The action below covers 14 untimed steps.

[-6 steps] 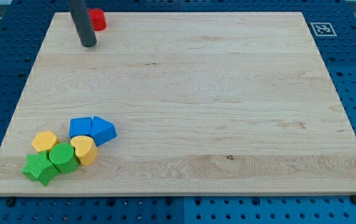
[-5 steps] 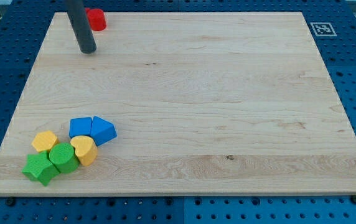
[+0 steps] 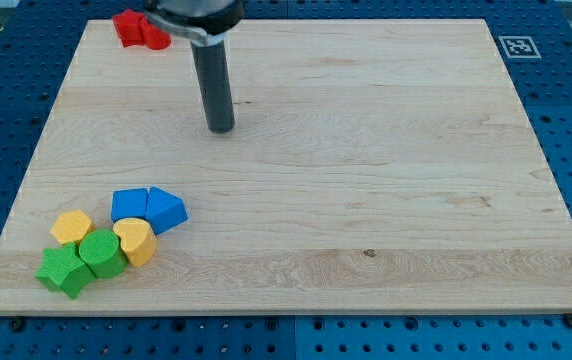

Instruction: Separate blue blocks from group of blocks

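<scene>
My tip (image 3: 221, 128) stands at half past one from the block cluster (image 3: 111, 240), well apart, on the board (image 3: 366, 180).

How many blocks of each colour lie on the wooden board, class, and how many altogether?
Blue blocks: 2, one squarish and one triangular
Yellow blocks: 2, one at the view's left, one heart-like
Green blocks: 2, and
Red blocks: 2, and, at the view's top
Total: 8
</scene>
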Each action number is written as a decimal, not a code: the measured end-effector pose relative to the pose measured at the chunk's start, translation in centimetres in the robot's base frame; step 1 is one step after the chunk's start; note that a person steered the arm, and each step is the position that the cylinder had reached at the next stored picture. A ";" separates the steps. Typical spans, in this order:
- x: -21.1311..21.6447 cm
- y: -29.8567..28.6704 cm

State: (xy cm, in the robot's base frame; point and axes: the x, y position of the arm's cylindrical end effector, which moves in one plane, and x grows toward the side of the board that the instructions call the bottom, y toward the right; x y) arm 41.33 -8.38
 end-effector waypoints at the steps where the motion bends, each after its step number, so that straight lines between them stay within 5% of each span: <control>1: 2.4 0.0; 10: 13.3 1.4; 14: 1.5 -3.1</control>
State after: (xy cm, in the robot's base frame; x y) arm 42.85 -11.48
